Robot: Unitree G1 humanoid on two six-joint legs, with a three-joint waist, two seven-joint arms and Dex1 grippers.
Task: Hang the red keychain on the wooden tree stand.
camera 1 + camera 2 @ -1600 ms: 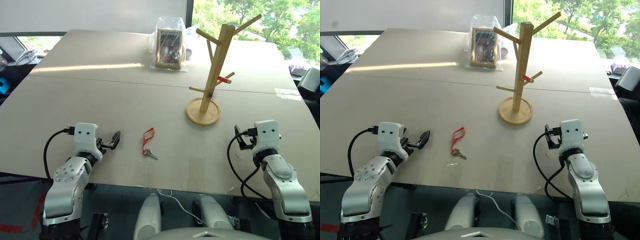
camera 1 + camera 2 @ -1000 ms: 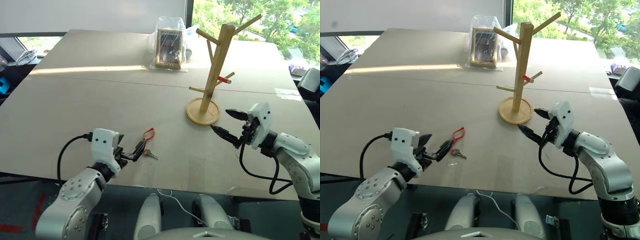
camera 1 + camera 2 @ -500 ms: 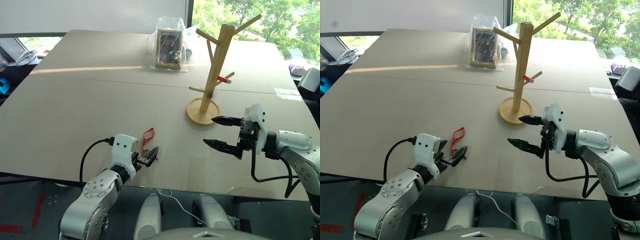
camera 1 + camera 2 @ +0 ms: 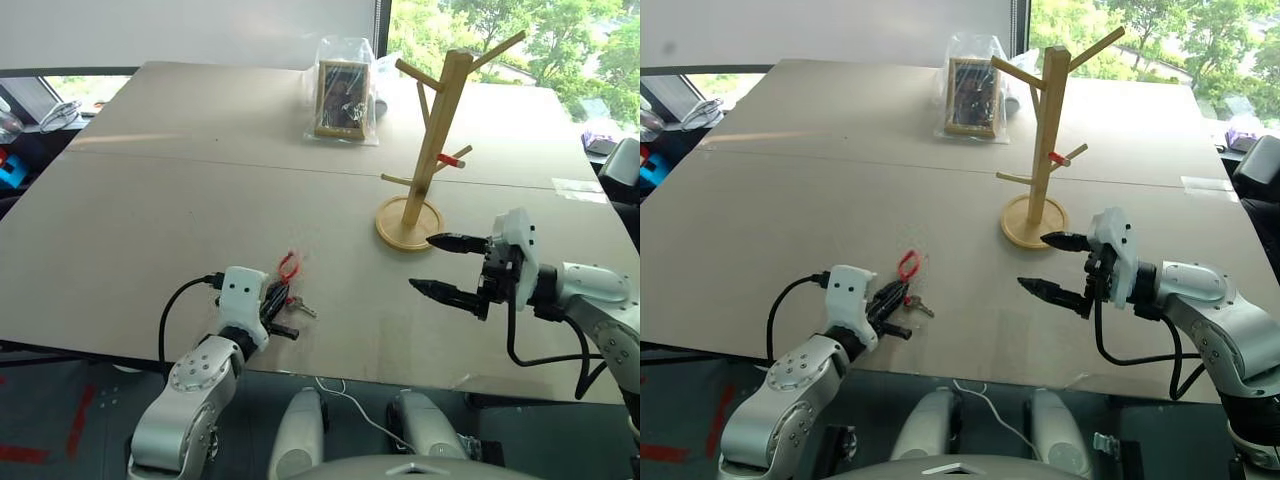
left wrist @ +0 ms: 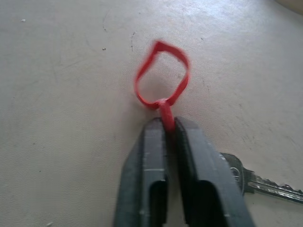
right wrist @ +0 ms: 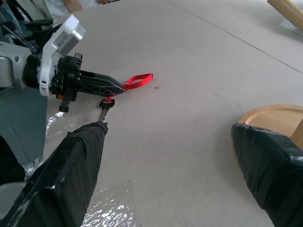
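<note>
No readable writing; left tool (image 5: 166,124) is closed on the red keychain (image 5: 161,75) on the tabletop (image 4: 180,200), right tool (image 4: 432,264) wide open beside the wooden tree stand (image 4: 432,120), empty

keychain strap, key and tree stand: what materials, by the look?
Red keychain strap: looks like thin woven fabric or nylon, matte, holding a soft loop. Its key: silvery metal with a dull shine and cut teeth. Wooden tree stand: pale wood, smooth, likely unpainted or lightly finished.
</note>
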